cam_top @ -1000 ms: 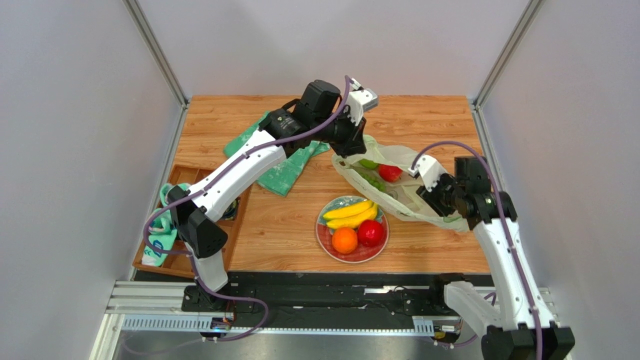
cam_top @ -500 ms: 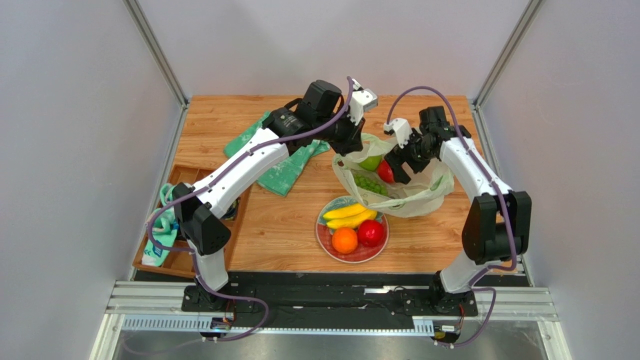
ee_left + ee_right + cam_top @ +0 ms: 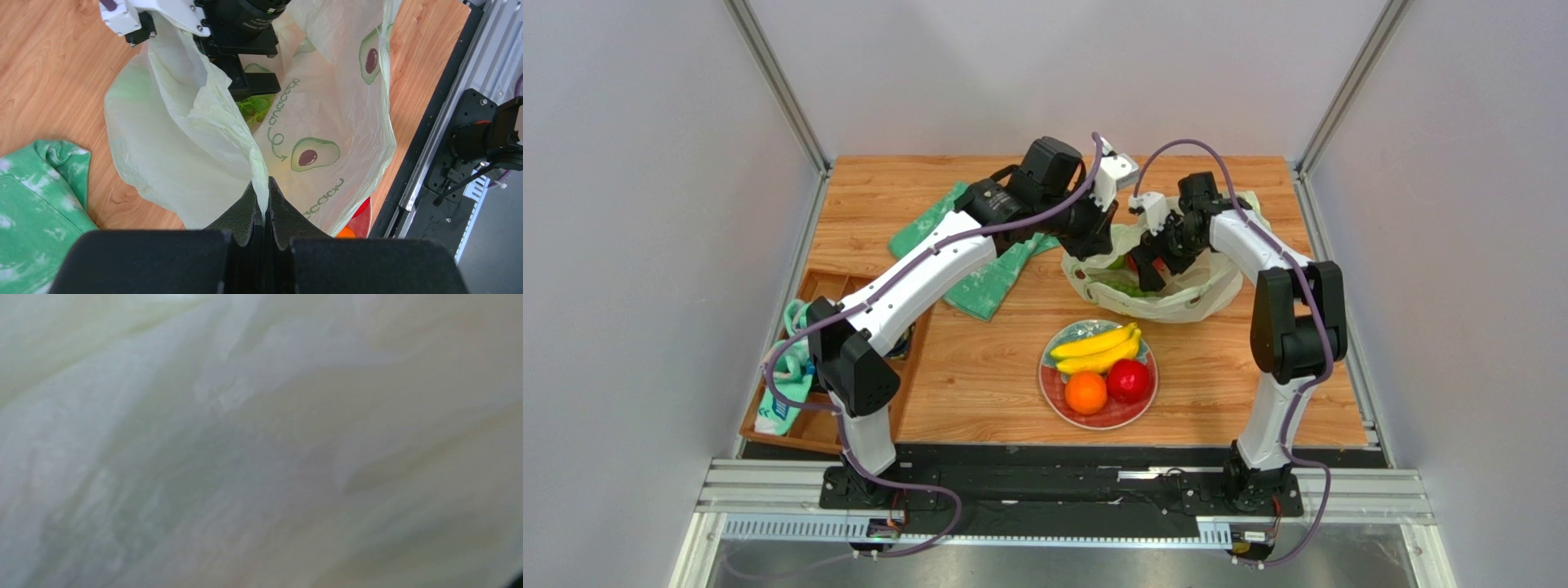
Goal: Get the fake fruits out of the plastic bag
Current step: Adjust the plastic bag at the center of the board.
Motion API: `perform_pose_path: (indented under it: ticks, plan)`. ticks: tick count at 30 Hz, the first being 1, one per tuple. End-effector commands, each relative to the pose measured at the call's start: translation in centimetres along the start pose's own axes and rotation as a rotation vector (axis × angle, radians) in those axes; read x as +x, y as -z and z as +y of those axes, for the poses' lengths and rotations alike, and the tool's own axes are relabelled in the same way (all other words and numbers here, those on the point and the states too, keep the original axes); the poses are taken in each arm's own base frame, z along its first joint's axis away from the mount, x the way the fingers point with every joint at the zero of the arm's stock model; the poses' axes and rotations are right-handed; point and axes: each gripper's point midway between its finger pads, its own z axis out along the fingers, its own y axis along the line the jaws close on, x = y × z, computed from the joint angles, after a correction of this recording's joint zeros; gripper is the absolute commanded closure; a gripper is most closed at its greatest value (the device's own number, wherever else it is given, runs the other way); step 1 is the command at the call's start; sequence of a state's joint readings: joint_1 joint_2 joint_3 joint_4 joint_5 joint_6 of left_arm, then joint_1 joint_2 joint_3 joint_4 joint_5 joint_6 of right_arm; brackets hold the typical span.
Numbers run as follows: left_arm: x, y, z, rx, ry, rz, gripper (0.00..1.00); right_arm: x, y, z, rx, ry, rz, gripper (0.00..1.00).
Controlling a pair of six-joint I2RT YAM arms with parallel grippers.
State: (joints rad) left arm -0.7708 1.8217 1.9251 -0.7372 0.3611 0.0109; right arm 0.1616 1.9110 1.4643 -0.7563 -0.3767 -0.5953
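plastic bag [image 3: 258,441] blurred, right jaws partly hidden

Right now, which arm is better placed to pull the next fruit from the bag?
Right. The right gripper sits in the mouth of the bag by a green fruit; the left gripper is pinched shut on its edge, holding it open.

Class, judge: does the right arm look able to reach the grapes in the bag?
Probably yes: left gripper pinches the plastic bag mouth up, right gripper hangs inside it close to the grapes.
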Motion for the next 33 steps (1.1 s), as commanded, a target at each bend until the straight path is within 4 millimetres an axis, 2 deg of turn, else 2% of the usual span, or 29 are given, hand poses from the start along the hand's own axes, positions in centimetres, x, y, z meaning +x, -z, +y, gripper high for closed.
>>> perform_pose_path:
  ticks: [1, 5, 6, 7, 8, 10, 11, 13, 14, 15, 16, 17, 18, 21, 23, 26, 27, 28, 29, 30, 31, 32, 33]
  plan:
    - [-0.1, 0.0, -0.2, 0.021, -0.023, -0.008, 1.00, -3.4, -0.8, -1.5, 0.049, -0.010, -0.092, 0.01]
    - [0.0, -0.2, -0.3, 0.025, -0.020, -0.002, 1.00, -4.0, -0.6, -1.6, 0.067, -0.014, -0.133, 0.22]
    - [0.1, -0.2, -0.3, 0.023, -0.021, 0.000, 1.00, -4.5, -0.3, -1.7, 0.080, -0.003, -0.154, 0.33]
    - [0.2, -0.2, -0.2, 0.022, -0.022, 0.001, 1.00, -5.2, 1.0, -1.7, 0.101, 0.015, -0.185, 0.37]
    - [0.1, -0.3, -0.2, 0.020, -0.024, 0.000, 1.00, -4.8, 1.2, -1.4, 0.103, 0.017, -0.186, 0.44]
    - [0.2, -0.4, -0.1, 0.017, -0.023, 0.003, 1.00, -5.8, 3.5, -1.0, 0.131, 0.052, -0.236, 0.50]
    - [0.3, -0.6, 0.0, 0.017, -0.021, 0.004, 1.00, -5.4, 4.0, -0.6, 0.132, 0.056, -0.239, 0.61]
    - [0.4, -0.8, 0.0, 0.018, -0.017, 0.009, 1.00, -5.3, 5.2, 0.5, 0.122, 0.073, -0.258, 0.62]
    - [0.4, -0.9, 0.0, 0.019, -0.013, 0.009, 1.00, -5.8, 6.9, 1.1, 0.134, 0.097, -0.291, 0.63]
    - [0.3, -1.0, 0.1, 0.019, -0.011, 0.006, 1.00, -4.9, 7.1, 1.8, 0.122, 0.095, -0.278, 0.64]
    - [0.2, -1.1, 0.1, 0.019, -0.010, 0.006, 1.00, -4.8, 7.8, 2.4, 0.113, 0.102, -0.290, 0.65]
    - [0.1, -1.1, 0.1, 0.020, -0.009, 0.003, 1.00, -4.9, 9.3, 3.1, 0.124, 0.125, -0.315, 0.66]
    - [0.0, -1.1, 0.1, 0.022, -0.011, 0.000, 1.00, -3.8, 9.3, 3.9, 0.108, 0.123, -0.296, 0.66]
    - [0.1, -1.4, 0.1, 0.023, -0.009, 0.003, 1.00, -2.5, 10.8, 5.3, 0.110, 0.142, -0.299, 0.66]
    - [0.5, -1.6, 0.1, 0.025, -0.002, 0.013, 1.00, -0.7, 10.3, 6.1, 0.096, 0.127, -0.266, 0.61]
    - [0.5, -1.4, 0.2, 0.010, 0.005, 0.013, 1.00, 2.1, 10.3, 6.0, 0.130, 0.078, -0.173, 0.57]
    - [0.3, -1.3, 0.3, 0.003, 0.005, 0.007, 1.00, 4.3, 10.1, 6.6, 0.123, 0.046, -0.101, 0.56]
    - [0.0, -1.0, 0.4, -0.005, -0.001, -0.002, 1.00, 7.5, 10.5, 6.2, 0.173, 0.005, -0.037, 0.54]
    - [-0.9, -0.5, 0.4, -0.015, -0.009, -0.023, 1.00, 10.5, 10.8, 6.7, 0.169, -0.033, 0.031, 0.52]
    - [-1.3, -0.3, 0.5, -0.021, -0.023, -0.035, 1.00, 12.1, 12.3, 6.8, 0.208, -0.038, 0.029, 0.52]
    - [-1.8, -0.1, 0.5, -0.023, -0.029, -0.045, 1.00, 16.4, 12.9, 6.0, 0.236, -0.095, 0.100, 0.53]
    - [-2.8, 0.3, 0.4, -0.025, -0.039, -0.067, 1.00, 19.4, 14.2, 7.8, 0.193, -0.118, 0.179, 0.53]
    - [-3.1, 0.3, 0.3, -0.017, -0.041, -0.075, 1.00, 21.2, 15.4, 8.7, 0.175, -0.125, 0.211, 0.54]
